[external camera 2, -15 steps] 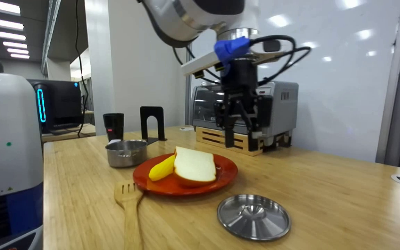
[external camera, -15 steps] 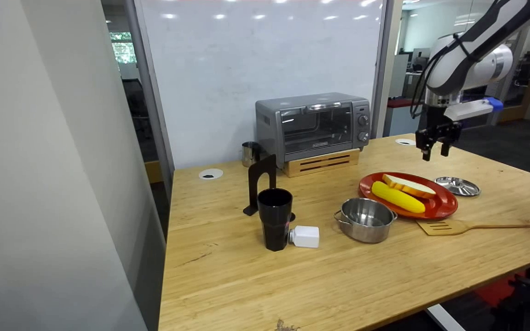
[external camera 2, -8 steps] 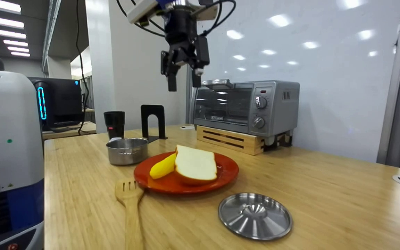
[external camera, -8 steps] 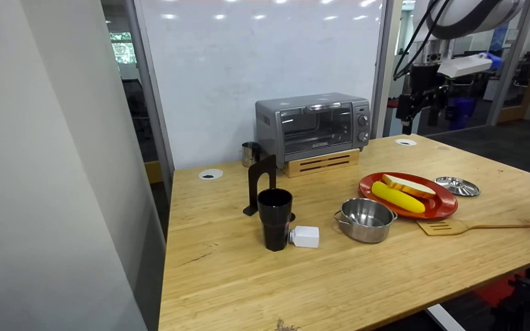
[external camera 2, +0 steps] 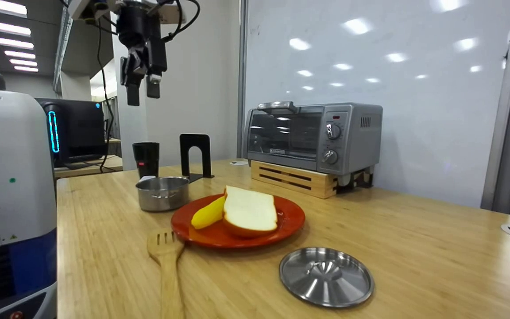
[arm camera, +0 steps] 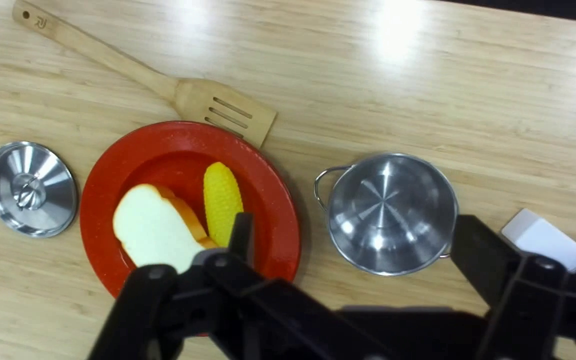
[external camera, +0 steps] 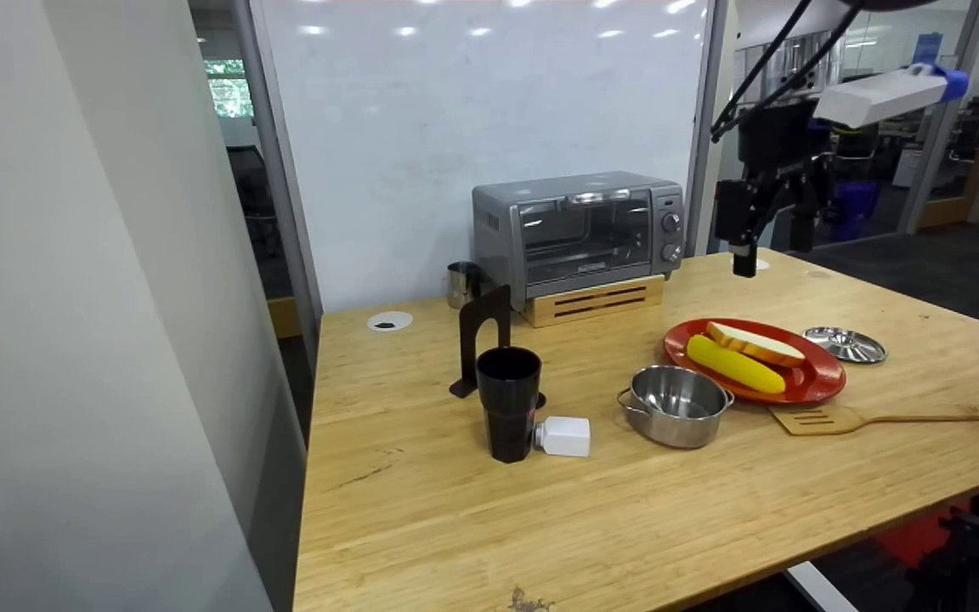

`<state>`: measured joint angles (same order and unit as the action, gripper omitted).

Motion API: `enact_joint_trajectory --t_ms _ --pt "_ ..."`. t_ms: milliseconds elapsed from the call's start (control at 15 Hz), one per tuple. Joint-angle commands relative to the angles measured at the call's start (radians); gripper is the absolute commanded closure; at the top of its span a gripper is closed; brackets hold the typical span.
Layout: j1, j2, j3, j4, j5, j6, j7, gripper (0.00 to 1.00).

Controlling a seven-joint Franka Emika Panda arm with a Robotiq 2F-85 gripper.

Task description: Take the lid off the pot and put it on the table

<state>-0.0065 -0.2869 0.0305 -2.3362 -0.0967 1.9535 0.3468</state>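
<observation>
The silvery lid (external camera: 845, 345) lies flat on the wooden table (external camera: 455, 518), knob up, beside the red plate. It also shows in an exterior view (external camera 2: 326, 277) and at the left of the wrist view (arm camera: 32, 189). The steel pot (external camera: 678, 408) stands upright and uncovered on the other side of the plate, its inside bare in the wrist view (arm camera: 393, 214). My gripper (external camera: 773, 251) is open and empty, well above the table. In the wrist view its fingers (arm camera: 353, 225) are spread wide, one over the plate and one over the pot's right edge, touching nothing.
The red plate (arm camera: 278, 220) holds yellow corn (arm camera: 222, 200) and bread (arm camera: 153, 230). A wooden spatula (arm camera: 208, 97) lies by it. A white bottle (external camera: 566, 437), black cup (external camera: 508, 408) and black bookend (external camera: 468, 340) stand past the pot. A toaster oven (external camera: 583, 238) is at the back.
My gripper has risen and moved away from the lid's side toward the pot's side, staying open. The lid, pot and plate have not moved.
</observation>
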Motion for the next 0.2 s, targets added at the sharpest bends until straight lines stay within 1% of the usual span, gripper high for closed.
enact_joint_trajectory --t_ms 0,133 --pt "-0.009 -0.001 0.011 0.002 0.003 -0.001 -0.002 0.0" --pt "-0.014 0.002 0.006 0.003 0.002 0.0 -0.003 0.0"
